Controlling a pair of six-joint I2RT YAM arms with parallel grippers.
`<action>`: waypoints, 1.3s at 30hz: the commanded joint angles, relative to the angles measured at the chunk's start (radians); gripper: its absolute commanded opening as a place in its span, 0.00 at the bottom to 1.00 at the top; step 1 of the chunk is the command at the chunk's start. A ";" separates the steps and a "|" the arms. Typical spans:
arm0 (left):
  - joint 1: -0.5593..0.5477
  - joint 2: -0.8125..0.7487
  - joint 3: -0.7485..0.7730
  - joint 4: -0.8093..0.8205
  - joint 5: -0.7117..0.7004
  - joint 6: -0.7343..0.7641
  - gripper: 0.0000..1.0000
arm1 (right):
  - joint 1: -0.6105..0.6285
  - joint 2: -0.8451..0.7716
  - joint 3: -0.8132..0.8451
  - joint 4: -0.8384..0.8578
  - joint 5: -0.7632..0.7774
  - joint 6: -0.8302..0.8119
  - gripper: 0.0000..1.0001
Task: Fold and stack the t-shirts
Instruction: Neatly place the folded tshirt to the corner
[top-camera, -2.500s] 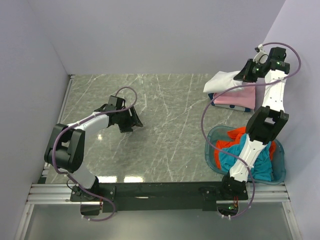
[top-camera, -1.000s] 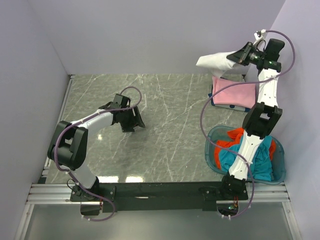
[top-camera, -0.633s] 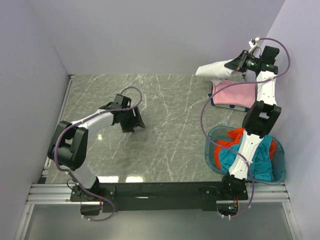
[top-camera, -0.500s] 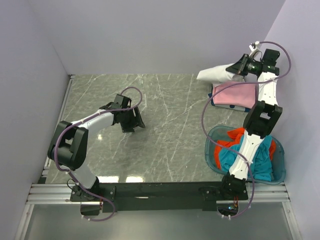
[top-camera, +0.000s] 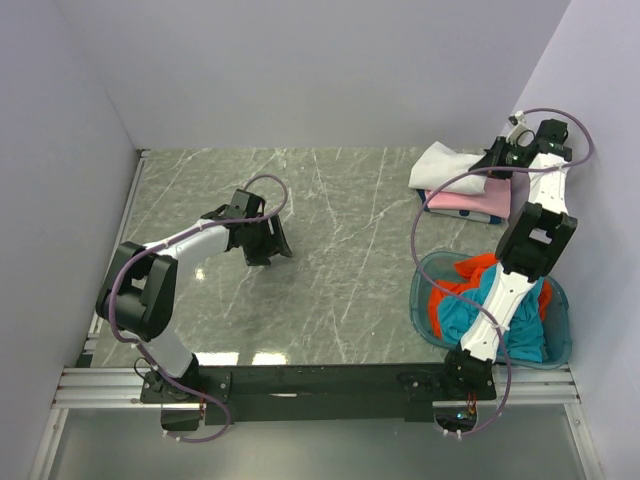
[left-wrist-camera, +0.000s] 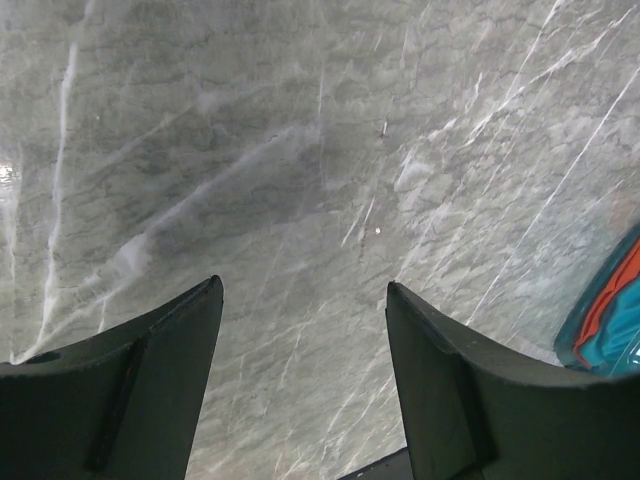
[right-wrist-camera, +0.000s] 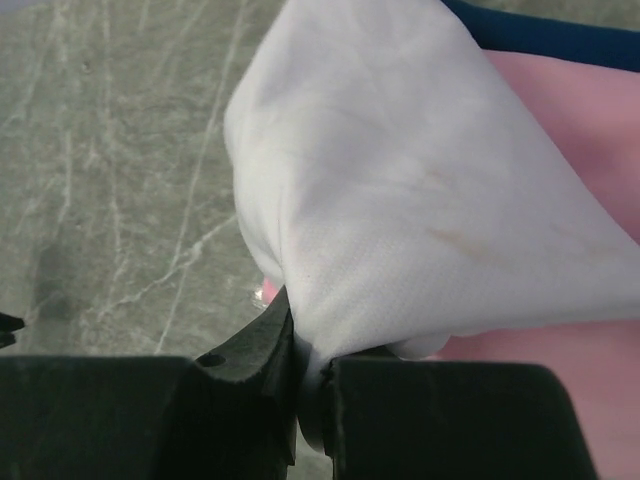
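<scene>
White t-shirt (top-camera: 443, 165): at 2 o'clock, pinched at its 3 o'clock end by right gripper (top-camera: 497, 160), lay 9–3 o'clock partly over pink t-shirt (top-camera: 470, 197); left gripper (top-camera: 262, 245) gaped empty, well apart toward 8 o'clock.

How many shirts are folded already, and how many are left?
Done: the pink t-shirt lies folded on another folded t-shirt, a white and navy one. In hand: the right gripper pinches the white t-shirt, draped partly over the pink one. Left: the teal t-shirt and orange-red t-shirt sit crumpled in the blue basket. The left gripper is open and empty.
</scene>
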 joint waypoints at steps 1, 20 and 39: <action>-0.011 0.004 0.034 -0.006 0.010 0.027 0.72 | -0.002 -0.101 0.035 -0.032 0.099 -0.040 0.00; -0.028 0.046 0.077 -0.014 0.024 0.052 0.72 | 0.000 -0.148 0.003 -0.115 0.402 -0.063 0.00; -0.042 0.021 0.098 -0.029 -0.013 0.043 0.73 | 0.033 -0.128 -0.006 -0.026 0.656 0.035 0.82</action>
